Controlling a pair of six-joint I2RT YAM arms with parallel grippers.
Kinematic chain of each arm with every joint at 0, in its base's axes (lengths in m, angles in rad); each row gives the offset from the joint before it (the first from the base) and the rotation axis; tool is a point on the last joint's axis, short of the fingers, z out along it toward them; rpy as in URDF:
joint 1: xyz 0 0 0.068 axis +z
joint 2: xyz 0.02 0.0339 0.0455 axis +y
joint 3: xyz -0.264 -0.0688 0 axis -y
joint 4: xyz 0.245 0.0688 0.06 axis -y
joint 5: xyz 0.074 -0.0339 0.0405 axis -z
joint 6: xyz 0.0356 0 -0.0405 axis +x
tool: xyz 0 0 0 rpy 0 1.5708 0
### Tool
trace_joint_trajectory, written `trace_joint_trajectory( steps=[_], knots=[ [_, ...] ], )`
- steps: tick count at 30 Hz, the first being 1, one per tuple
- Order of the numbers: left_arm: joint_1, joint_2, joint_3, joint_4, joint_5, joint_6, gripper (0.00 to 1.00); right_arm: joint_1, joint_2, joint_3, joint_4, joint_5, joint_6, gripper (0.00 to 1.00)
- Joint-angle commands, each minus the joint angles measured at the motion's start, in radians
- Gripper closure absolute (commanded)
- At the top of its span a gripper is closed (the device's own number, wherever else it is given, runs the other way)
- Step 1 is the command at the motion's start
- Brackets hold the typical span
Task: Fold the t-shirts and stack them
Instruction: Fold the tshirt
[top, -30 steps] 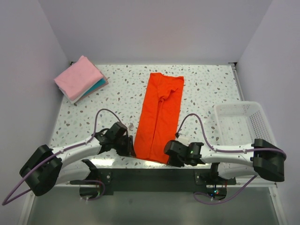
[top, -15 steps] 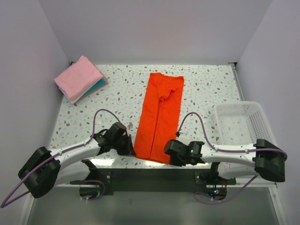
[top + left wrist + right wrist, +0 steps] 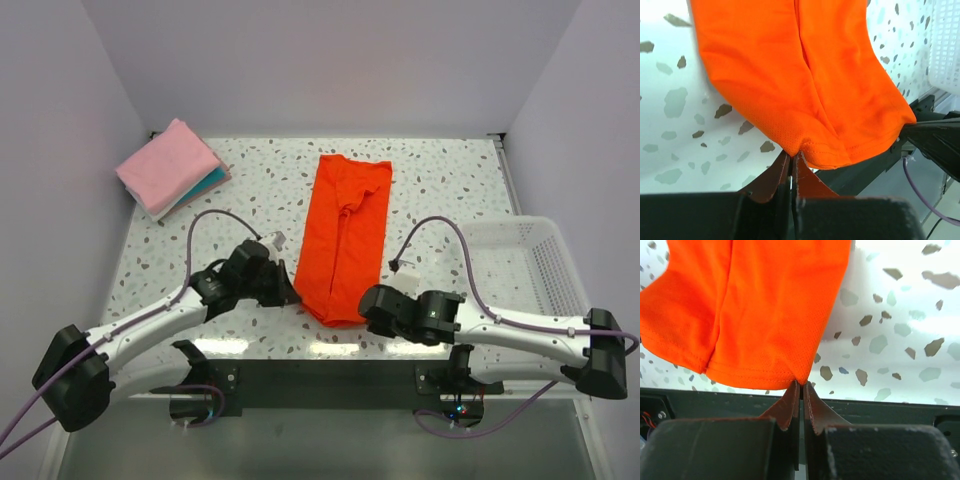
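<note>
On the desk (image 3: 440, 190), a t-shirt (image 3: 342, 235) lies centrally; the folded t-shirt stack (image 3: 172, 168), seemingly two high, sits far left, the mesh basket (image 3: 520, 268) right.

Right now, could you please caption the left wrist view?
Left tool pinches the bright orange-red cloth shirt at its hem.

Soft, matt cloth for the orange shirt (image 3: 345, 240), with tiny knit holes and a sewn hem up close. Same soft, matt cloth for the pink shirt (image 3: 165, 165) and the teal shirt (image 3: 212, 182). Hard, smooth counter (image 3: 440, 190), white with grey and brown specks, a little shiny. White plastic mesh for the basket (image 3: 555, 265). Dull dark brown pads, like rubber, on the left fingers (image 3: 771, 177) and the right fingers (image 3: 817, 412). Smooth white and black plastic on the arms (image 3: 150, 328).
</note>
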Motion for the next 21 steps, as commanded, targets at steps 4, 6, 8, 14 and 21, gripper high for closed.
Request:
trace_joint_trajectory(
  steps=[4, 6, 8, 14, 21],
  knots=[
    [0.003, 0.062, 0.107, 0.058, -0.053, 0.012, 1.0, -0.087, -0.004, 0.103, -0.067, 0.145, -0.086, 1.0],
    [0.012, 0.081, 0.121, 0.071, -0.054, 0.024, 1.0, -0.146, 0.004, 0.113, -0.025, 0.117, -0.169, 1.0],
    [0.025, 0.116, 0.151, 0.075, -0.066, 0.038, 1.0, -0.233, 0.012, 0.118, 0.009, 0.068, -0.226, 1.0],
    [0.086, 0.231, 0.227, 0.138, -0.033, 0.073, 1.0, -0.403, 0.108, 0.193, 0.077, 0.007, -0.408, 1.0],
    [0.154, 0.403, 0.351, 0.199, 0.025, 0.119, 1.0, -0.545, 0.251, 0.302, 0.13, -0.039, -0.583, 1.0]
  ],
)
